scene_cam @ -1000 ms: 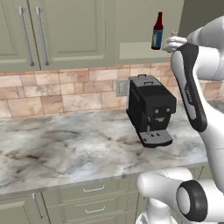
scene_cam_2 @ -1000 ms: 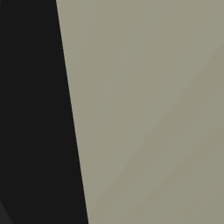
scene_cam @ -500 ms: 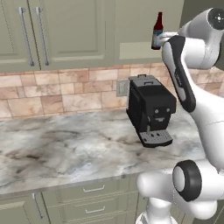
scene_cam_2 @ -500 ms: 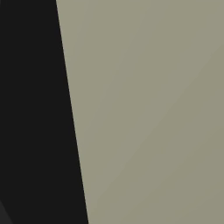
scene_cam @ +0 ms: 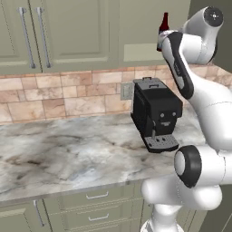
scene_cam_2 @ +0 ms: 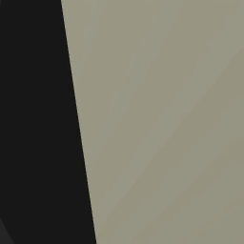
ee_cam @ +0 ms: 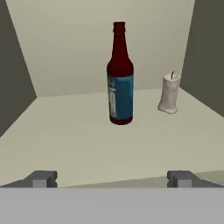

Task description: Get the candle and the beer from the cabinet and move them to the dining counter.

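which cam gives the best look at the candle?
Hand view: the candle stands whole and upright on the cabinet shelf, right of the beer, apart from it. In the left base view the arm covers that spot.

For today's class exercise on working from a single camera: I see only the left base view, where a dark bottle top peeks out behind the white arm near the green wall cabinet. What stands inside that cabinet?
Observer: The hand view shows a dark red-brown glass bottle with a blue label standing upright on the pale cabinet shelf.
Operator: Anything else on it?
Observer: A small pale stubby candle with a dark wick stands beside the bottle, apart from it, nearer the side wall.
Operator: Is the gripper ready?
Observer: The two-finger gripper is open and empty, its tips at the shelf's front edge, short of both.
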